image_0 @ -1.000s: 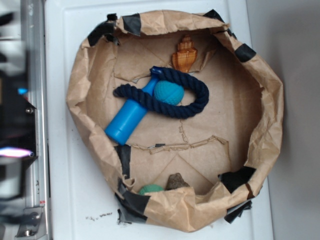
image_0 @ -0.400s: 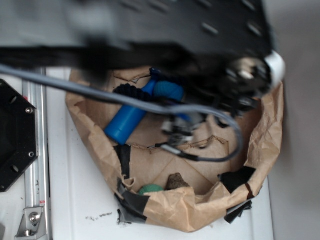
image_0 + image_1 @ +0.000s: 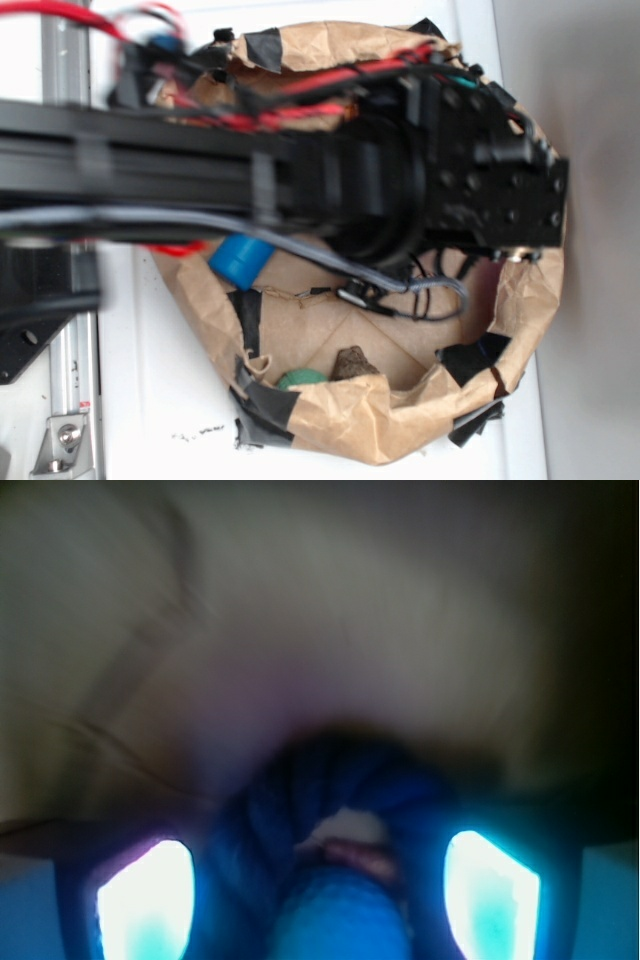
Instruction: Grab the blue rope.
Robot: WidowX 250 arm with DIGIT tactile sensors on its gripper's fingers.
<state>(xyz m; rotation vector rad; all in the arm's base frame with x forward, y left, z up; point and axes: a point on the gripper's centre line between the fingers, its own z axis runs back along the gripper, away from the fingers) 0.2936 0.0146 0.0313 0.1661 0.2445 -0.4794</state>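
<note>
In the blurred wrist view the blue rope [image 3: 290, 800], dark navy and twisted, lies just ahead of and between my two glowing fingertips [image 3: 145, 900]. My gripper [image 3: 318, 905] is open and the jaws stand wide apart. It hovers low over the rope, and a blue textured rounded object [image 3: 335, 920] sits at the bottom centre between the fingers. In the exterior view my black arm [image 3: 400, 180] stretches across the paper bowl and hides the rope and the gripper.
The crumpled brown paper bowl [image 3: 390, 415] with black tape patches rings the work area. One end of a bright blue cylinder [image 3: 240, 258] pokes out under the arm. A green object [image 3: 300, 378] and a brown lump [image 3: 352, 362] lie by the near wall. A metal rail [image 3: 65, 430] runs along the left.
The arm swung in from the left over the bowl and now covers the rope, the ball and the orange shell, which all showed a second ago.
</note>
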